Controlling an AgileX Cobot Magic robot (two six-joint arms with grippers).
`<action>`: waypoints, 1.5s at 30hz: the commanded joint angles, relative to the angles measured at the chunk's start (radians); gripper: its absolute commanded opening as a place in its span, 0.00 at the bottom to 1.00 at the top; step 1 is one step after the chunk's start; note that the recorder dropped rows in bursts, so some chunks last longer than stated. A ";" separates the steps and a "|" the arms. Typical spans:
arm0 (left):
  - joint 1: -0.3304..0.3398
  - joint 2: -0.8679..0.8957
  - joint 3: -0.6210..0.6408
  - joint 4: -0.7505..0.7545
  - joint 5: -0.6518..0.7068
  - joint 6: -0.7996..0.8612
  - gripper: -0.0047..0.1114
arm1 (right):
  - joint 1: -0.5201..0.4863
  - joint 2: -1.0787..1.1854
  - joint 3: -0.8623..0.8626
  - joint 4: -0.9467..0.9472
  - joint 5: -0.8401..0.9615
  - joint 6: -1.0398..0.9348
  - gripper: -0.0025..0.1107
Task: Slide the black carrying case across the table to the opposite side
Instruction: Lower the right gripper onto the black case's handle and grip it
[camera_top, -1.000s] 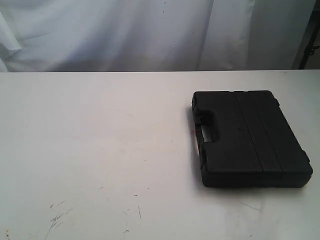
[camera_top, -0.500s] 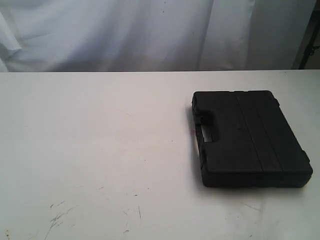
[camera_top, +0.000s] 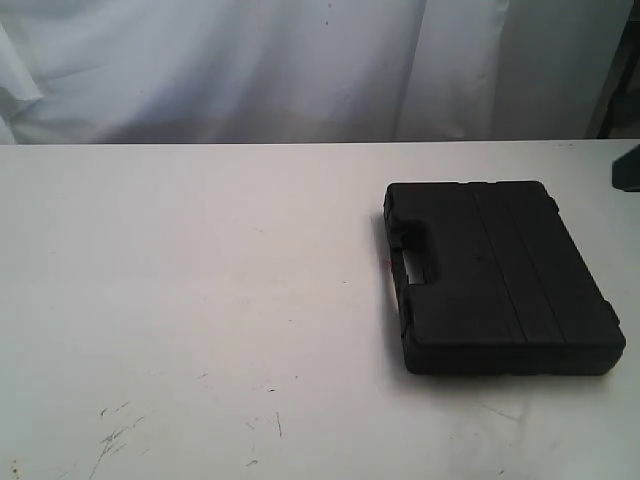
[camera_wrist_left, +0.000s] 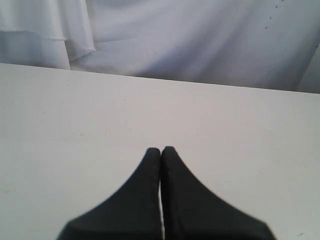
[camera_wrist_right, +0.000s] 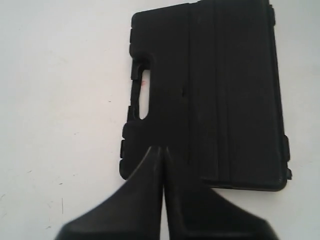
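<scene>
The black case (camera_top: 500, 275) lies flat on the right half of the white table (camera_top: 200, 280), its handle slot (camera_top: 412, 262) facing the table's middle. In the right wrist view the case (camera_wrist_right: 215, 95) is in the upper right of the frame, ribbed lines running across its lid. My right gripper (camera_wrist_right: 162, 148) is shut and empty, its tips high above the table, not touching the case. A dark part of the right arm (camera_top: 628, 168) shows at the exterior view's right edge. My left gripper (camera_wrist_left: 161, 149) is shut, empty, over bare table (camera_wrist_left: 75, 115).
White cloth (camera_top: 300, 70) hangs behind the table's far edge. Dark scuff marks (camera_top: 115, 435) lie on the near left of the tabletop. A tiny red spot (camera_wrist_right: 143, 82) shows through the handle slot.
A dark part of the right arm has come into the exterior view at the right edge. The case has not moved.
</scene>
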 joint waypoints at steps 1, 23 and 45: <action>-0.005 -0.004 0.005 0.000 -0.006 -0.001 0.04 | 0.097 0.123 -0.104 -0.064 0.030 0.060 0.02; -0.005 -0.004 0.005 0.000 -0.006 -0.001 0.04 | 0.376 0.728 -0.576 -0.264 0.238 0.320 0.02; -0.005 -0.004 0.005 0.000 -0.006 -0.001 0.04 | 0.392 1.075 -0.888 -0.365 0.326 0.432 0.29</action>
